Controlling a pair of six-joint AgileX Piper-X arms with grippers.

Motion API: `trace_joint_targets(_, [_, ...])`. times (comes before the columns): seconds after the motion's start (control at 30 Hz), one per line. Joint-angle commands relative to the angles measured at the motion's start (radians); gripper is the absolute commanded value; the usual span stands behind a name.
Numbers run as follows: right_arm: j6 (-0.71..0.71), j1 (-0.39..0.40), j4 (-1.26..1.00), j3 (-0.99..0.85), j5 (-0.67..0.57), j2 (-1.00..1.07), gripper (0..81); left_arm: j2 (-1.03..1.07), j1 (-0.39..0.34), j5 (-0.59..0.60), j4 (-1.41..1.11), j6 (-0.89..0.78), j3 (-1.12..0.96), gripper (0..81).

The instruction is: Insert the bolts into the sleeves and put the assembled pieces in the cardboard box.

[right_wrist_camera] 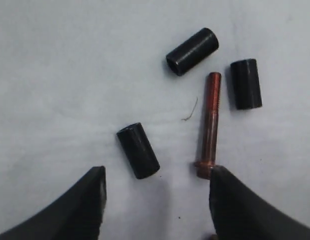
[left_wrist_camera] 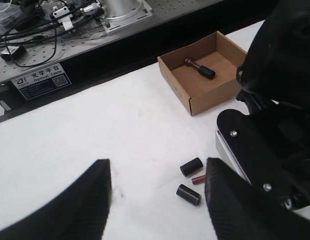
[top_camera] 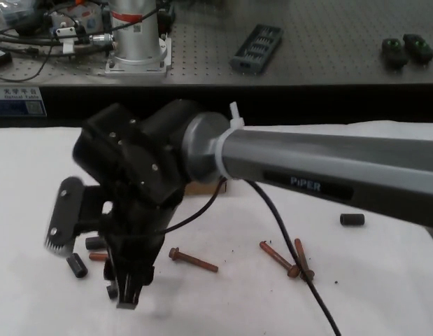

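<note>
Hanging low over the white-covered bench, your right gripper has its jaws spread wide and grips nothing. Directly under it lie three sleeves: short, matte black, hollow cylinders resting on their sides. A copper-coloured bolt lies among them, with a threaded shank and a flanged head. All four pieces lie close together but apart, and the bolt's head sits just beside one jaw in the wrist view.

Your left gripper also has its jaws open and holds nothing above the bench. Past it stands the open-topped cardboard box on the white cover. One assembled piece lies on its floor, with the reddish bolt head at one end and a black sleeve over the other.

From above, you can see more loose bolts to the right of the right gripper, and a lone sleeve well apart farther right.

Beyond the bench runs a grey perforated table. It carries a metal column base, a black ridged block and a tangle of cables.
</note>
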Motion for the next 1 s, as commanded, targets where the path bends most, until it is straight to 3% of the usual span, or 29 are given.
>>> trace_joint_targets(0.0, [-0.067, 0.012, -0.016, -0.003, -0.002, -0.015, 44.7, -0.017, 0.000, -0.008, 0.006, -0.009, -0.010, 40.9])
trace_joint_targets(0.3, [-0.238, 0.032, -0.041, -0.002, -0.031, -0.002, 44.7, -0.068, 0.000, -0.008, 0.077, -0.009, -0.010, 40.9])
trace_joint_targets(0.97, [-0.246, 0.022, -0.059, 0.009, -0.034, 0.088, 40.1, -0.138, 0.000, -0.008, 0.162, -0.009, -0.011, 40.9])
